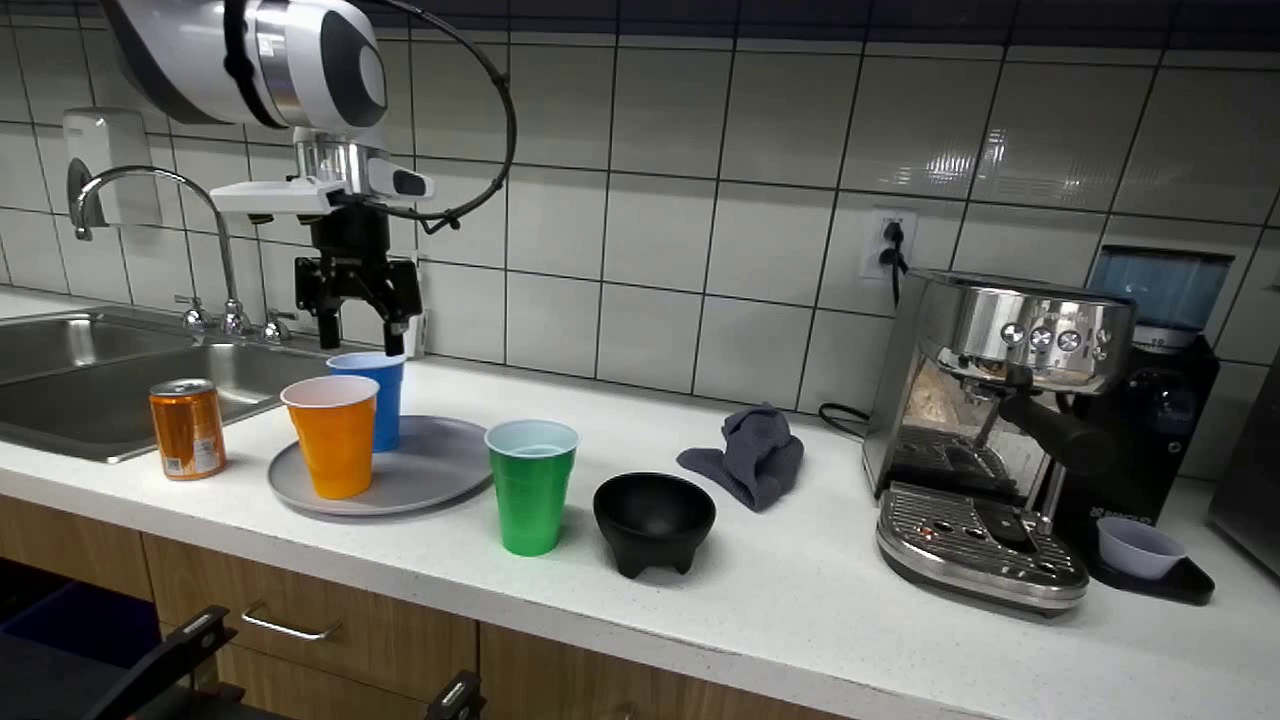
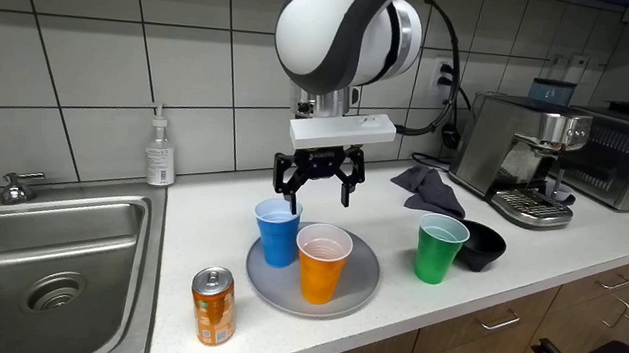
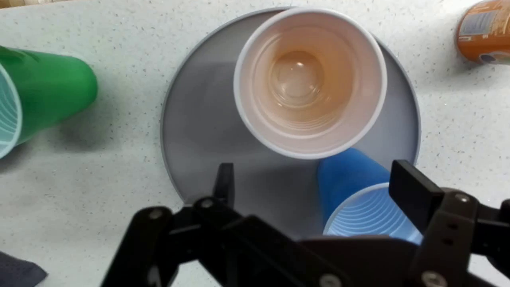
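Observation:
My gripper (image 1: 362, 343) is open and empty, pointing down above the plate; it also shows in an exterior view (image 2: 320, 201) and the wrist view (image 3: 313, 169). It is nearest to the blue cup (image 2: 278, 241), upright on a round grey plate (image 2: 358, 281). One fingertip overlaps the cup's rim in the views; I cannot tell whether it touches. In the wrist view the blue cup (image 3: 346, 173) lies toward the right finger. An upright orange cup (image 1: 335, 450) stands on the plate in front of the blue cup. The orange cup (image 3: 303, 115) is beyond the fingertips in the wrist view.
A green cup (image 1: 530, 500) and a black footed bowl (image 1: 655, 530) stand beside the plate. An orange can (image 2: 214, 308) stands near the sink (image 2: 146, 276). A dark cloth (image 1: 750, 455), an espresso machine (image 1: 990, 440) and a soap bottle (image 2: 161, 157) are along the tiled wall.

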Robot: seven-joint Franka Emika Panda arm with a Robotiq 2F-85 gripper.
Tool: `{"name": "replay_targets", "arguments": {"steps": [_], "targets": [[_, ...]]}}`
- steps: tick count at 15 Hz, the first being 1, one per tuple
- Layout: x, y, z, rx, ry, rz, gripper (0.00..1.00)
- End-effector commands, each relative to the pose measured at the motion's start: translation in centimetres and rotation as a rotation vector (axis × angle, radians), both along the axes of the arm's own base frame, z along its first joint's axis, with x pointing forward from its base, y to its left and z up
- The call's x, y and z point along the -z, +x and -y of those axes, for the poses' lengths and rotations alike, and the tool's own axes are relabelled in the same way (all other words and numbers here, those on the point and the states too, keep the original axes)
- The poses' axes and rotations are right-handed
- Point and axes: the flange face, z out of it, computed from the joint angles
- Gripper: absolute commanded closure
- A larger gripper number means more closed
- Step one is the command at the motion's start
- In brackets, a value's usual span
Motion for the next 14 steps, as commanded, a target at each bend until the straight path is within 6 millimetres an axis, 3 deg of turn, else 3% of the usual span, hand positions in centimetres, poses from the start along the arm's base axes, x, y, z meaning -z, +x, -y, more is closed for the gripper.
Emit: {"name": "replay_targets", "arguments": {"steps": [1, 14], "targets": [[-1.4, 0.8, 2.6, 0.027, 0.000, 0.015, 0.00], [-0.4, 2.7, 12.9, 0.241, -0.064, 0.043, 0.00]]}}
